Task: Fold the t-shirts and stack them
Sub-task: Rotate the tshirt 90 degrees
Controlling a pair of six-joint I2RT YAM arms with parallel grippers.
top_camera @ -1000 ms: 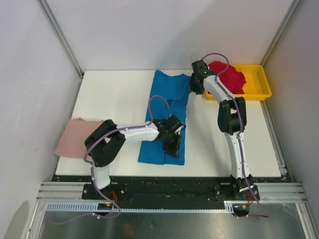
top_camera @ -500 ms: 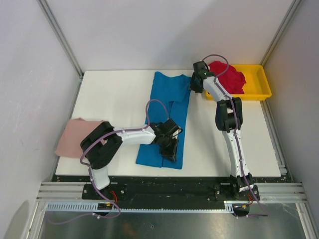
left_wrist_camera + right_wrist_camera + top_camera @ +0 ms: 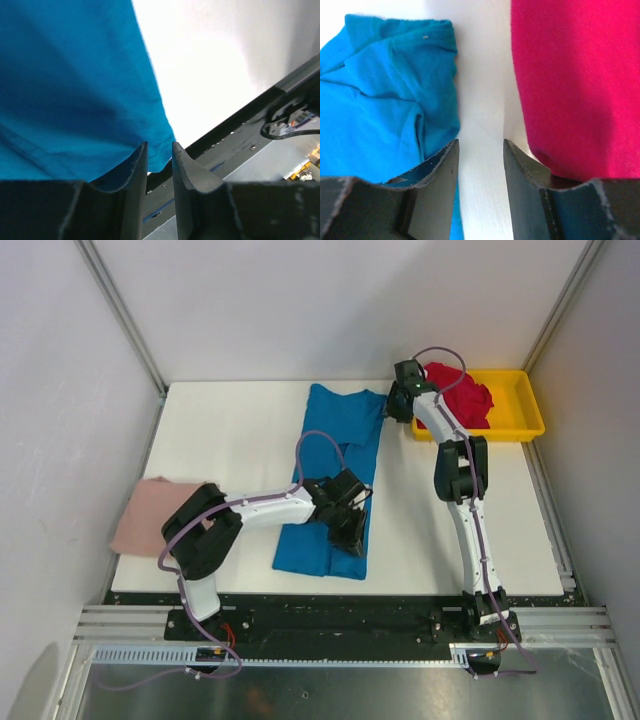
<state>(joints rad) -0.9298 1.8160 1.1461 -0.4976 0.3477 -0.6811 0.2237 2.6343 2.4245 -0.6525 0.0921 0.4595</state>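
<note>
The bright blue t-shirt (image 3: 338, 475) lies as a long folded strip down the middle of the white table. My left gripper (image 3: 351, 536) is low over its near right part. In the left wrist view its jaws (image 3: 160, 144) stand a narrow gap apart with nothing between them, and the shirt's near corner (image 3: 159, 159) lies just beyond the tips. My right gripper (image 3: 396, 410) is open and empty over bare table (image 3: 481, 141), between the blue shirt's far right corner (image 3: 385, 100) and the crimson red t-shirt (image 3: 570, 75). The dusty pink t-shirt (image 3: 150, 515) lies folded at the table's left edge.
The red shirt (image 3: 462, 398) is heaped in a shallow yellow tray (image 3: 533, 426) at the far right. The table's front edge and the dark frame rail (image 3: 235, 130) lie just past the blue shirt's near corner.
My left gripper moved toward the front edge, then back a little; the blue shirt's near end shifted slightly toward the front left. My right gripper moved slightly right, off the shirt's far corner.
</note>
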